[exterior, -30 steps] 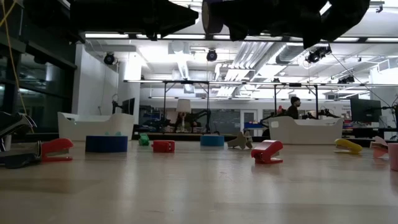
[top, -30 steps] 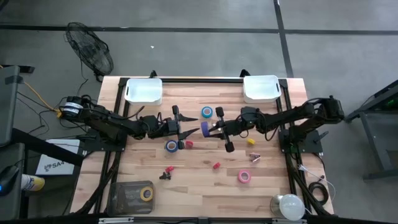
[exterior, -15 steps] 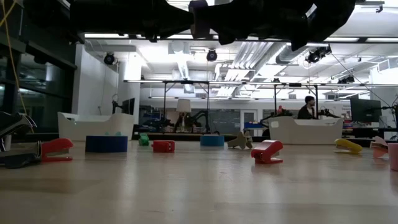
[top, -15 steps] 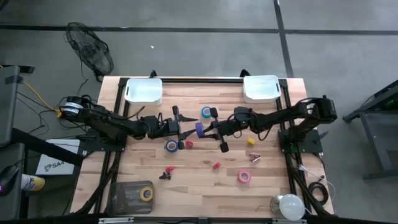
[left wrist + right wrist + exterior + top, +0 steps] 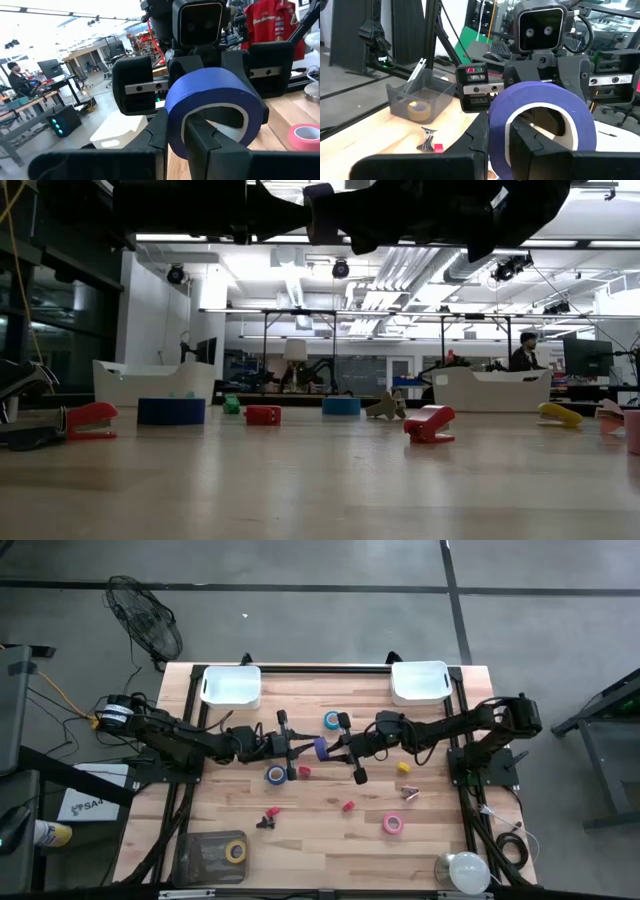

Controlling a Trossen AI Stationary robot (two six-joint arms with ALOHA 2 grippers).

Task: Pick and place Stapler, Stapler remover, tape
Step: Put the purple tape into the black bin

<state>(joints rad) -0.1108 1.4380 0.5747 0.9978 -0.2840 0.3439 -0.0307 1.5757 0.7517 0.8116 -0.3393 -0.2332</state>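
On the near part of the wooden table (image 5: pixel 330 840) stood a clear plastic bin (image 5: pixel 210 856) with a yellowish roll in it, and at the near right edge a white round lamp-like object (image 5: pixel 460 871). Further in lay a pink tape roll (image 5: pixel 393 824) — a flat ring with a pale hole — and small red pieces (image 5: pixel 347 806), with bare planks around them.

In the middle, above the table, both dark arms reached toward each other, stretched almost level. The left gripper (image 5: pixel 300 748) and the right gripper (image 5: pixel 330 749) met at one purple tape roll (image 5: pixel 319 748), a smooth ring with a pale inner core. Each gripper had its two fingers pressed together with the wall of the ring between them — the wrist views showed one finger inside the hole and one outside. So the roll hung in the air, held from both sides.

Just below the left gripper lay a blue tape roll (image 5: pixel 275 774) beside a red block (image 5: pixel 304 771); a second blue tape roll (image 5: pixel 332 721) lay further back. A yellow block (image 5: pixel 404 767) lay under the right arm.

At the far edge stood two white rectangular trays (image 5: pixel 231 686), one at each corner, with free space between them.
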